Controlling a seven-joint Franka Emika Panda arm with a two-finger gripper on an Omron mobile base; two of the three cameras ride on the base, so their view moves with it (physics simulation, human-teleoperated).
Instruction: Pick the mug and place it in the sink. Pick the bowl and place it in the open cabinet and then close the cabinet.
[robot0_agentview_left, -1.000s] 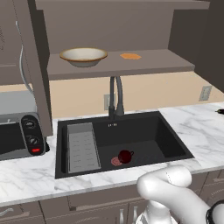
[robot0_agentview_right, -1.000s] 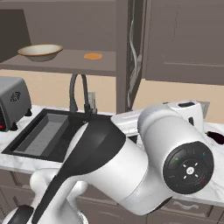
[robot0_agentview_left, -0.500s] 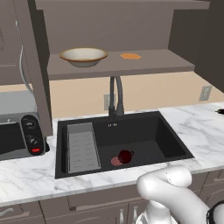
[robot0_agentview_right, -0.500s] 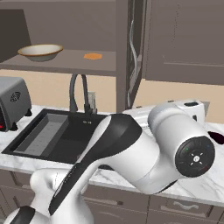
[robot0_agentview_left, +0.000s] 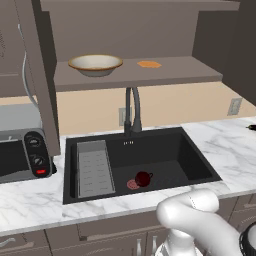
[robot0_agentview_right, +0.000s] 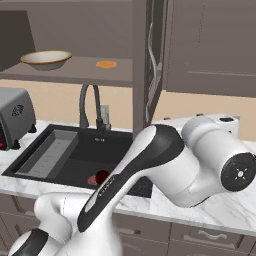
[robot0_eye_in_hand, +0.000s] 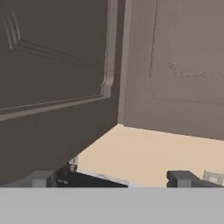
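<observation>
Cabinet: open door panel fills the hand view just ahead of the gripper, whose 2 tips stand wide apart w/ nothing between. Bowl sits on the cabinet shelf, orange patch beside it. Mug lies in the sink, touching the red drain, near the ribbed tray.

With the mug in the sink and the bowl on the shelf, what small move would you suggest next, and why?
Probably ease the gripper toward the open dark brown panelled cabinet door and start pushing it shut. The small dark red mug lies in the black sink, the wide tan bowl sits on the brown shelf, and the door stands close ahead.
</observation>
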